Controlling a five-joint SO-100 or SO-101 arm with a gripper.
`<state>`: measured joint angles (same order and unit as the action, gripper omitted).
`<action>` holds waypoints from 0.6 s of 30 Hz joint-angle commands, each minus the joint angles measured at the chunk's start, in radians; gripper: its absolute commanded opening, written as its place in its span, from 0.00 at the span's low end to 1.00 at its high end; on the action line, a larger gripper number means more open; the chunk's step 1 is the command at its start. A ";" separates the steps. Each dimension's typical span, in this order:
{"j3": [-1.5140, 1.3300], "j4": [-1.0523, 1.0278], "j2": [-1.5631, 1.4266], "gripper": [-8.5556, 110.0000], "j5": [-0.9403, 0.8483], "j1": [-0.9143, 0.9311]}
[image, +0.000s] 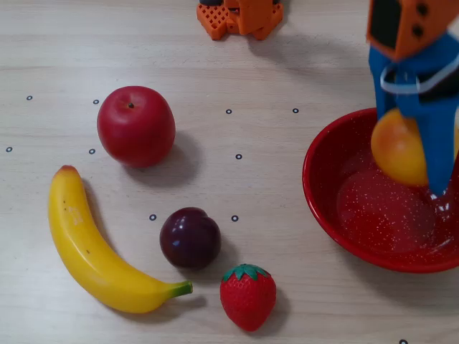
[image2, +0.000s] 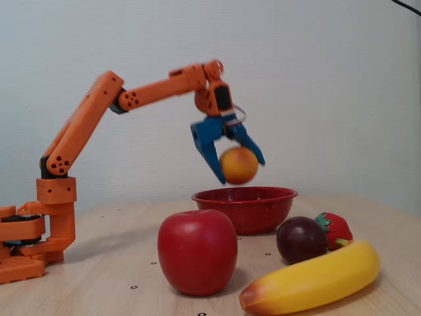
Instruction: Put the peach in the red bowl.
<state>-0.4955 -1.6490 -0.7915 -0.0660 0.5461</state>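
- Fixed view: gripper (image2: 239,168) hanging above the bowl (image2: 245,206), blue jaws spread either side of the peach (image2: 239,165).
- Cannot tell whether squeezing or already letting go; peach sitting between the jaws, clear of the rim, in the air.
- Overhead view: peach (image: 396,148) over the bowl's (image: 323,208) upper part, partly hidden by a blue finger (image: 435,136), well inside the rim on the left as seen there.
- Probably the release step, with carrying all but done.
- Best done low: dropping from this height risks a bounce off the glossy floor and out over the rim.
- Worth lowering the wrist until the peach sits near the bowl's bottom, without pressing on the wall and tipping or sliding the bowl.
- Better centred too: a nudge toward the middle of the speckled floor before opening.
- Opening slowly and fully, so neither finger drags the round fruit sideways.
- Lifting straight up afterwards, fingers kept off the rim.
- Apple (image: 135,126), plum (image: 190,237), strawberry (image: 248,296) and banana (image: 97,247) lying well apart from the bowl, no hindrance.
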 commanded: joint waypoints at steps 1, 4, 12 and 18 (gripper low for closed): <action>0.121 0.032 -0.018 0.29 0.009 -0.012; 0.135 0.026 0.034 0.39 0.046 -0.021; 0.137 0.069 0.046 0.48 0.077 -0.046; 0.133 0.069 -0.029 0.46 0.075 -0.063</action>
<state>-0.4341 -1.5938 -0.6703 -0.0061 0.5415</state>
